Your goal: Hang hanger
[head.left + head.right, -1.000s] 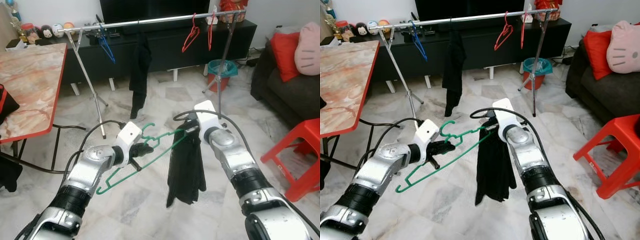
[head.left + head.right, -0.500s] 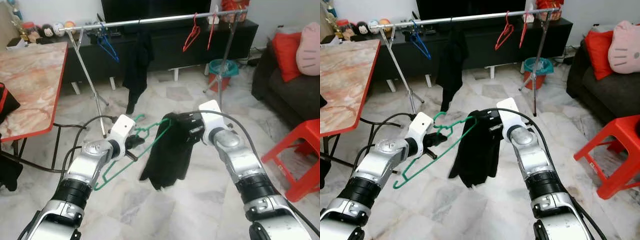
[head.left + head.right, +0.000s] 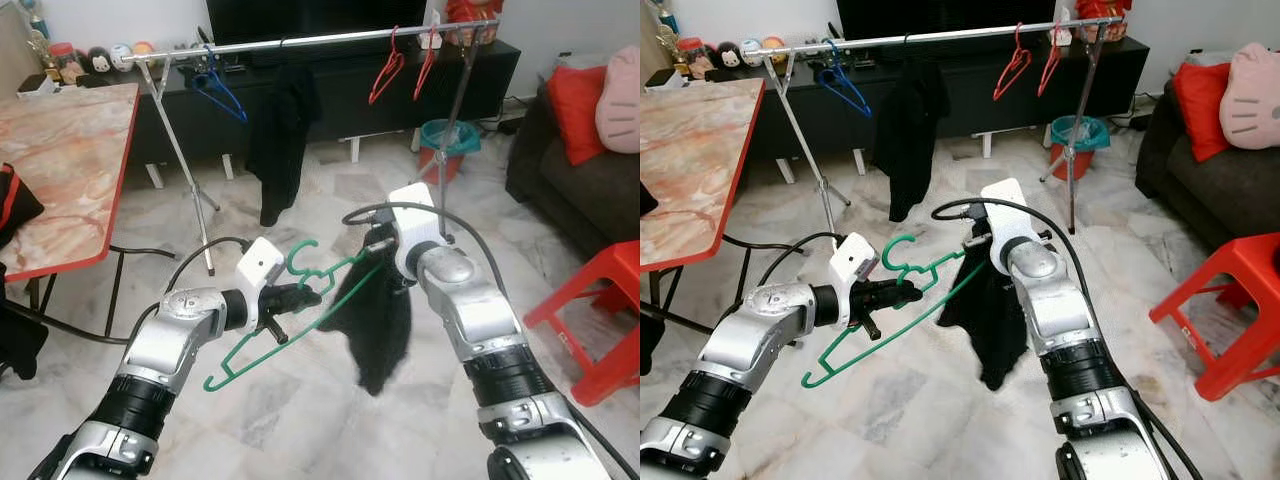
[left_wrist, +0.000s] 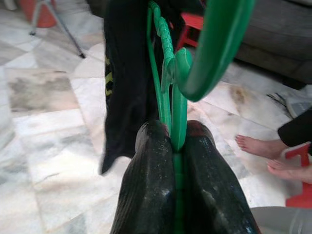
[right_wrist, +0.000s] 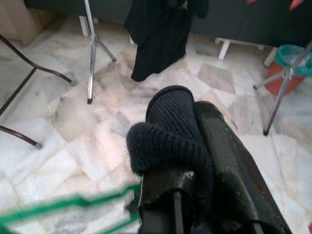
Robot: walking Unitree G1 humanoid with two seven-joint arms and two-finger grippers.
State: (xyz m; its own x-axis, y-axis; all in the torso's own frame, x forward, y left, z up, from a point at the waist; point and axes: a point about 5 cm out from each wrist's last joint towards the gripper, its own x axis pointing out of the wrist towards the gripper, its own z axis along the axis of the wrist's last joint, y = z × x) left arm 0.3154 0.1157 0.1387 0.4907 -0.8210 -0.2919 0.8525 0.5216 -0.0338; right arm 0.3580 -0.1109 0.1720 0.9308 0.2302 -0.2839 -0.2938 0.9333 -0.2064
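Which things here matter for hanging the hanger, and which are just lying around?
For the job: green hanger, black garment, clothes rail, left hand, right hand.

Lying about: marble table, red stool, teal bin, sofa cushions.

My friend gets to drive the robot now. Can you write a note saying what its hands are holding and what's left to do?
Left gripper: shut on the green hanger, just below its hook, held out over the floor.
Right gripper: shut on the black garment, which dangles beside the hanger's far end.
Clothes rail: across the room ahead, with a blue hanger, two red hangers and another dark garment already on it.
Done: hanger and garment both picked up.
Left: get the garment properly onto the green hanger, walk to the rail and hook it on. A person's bare feet are nearby, so take care.
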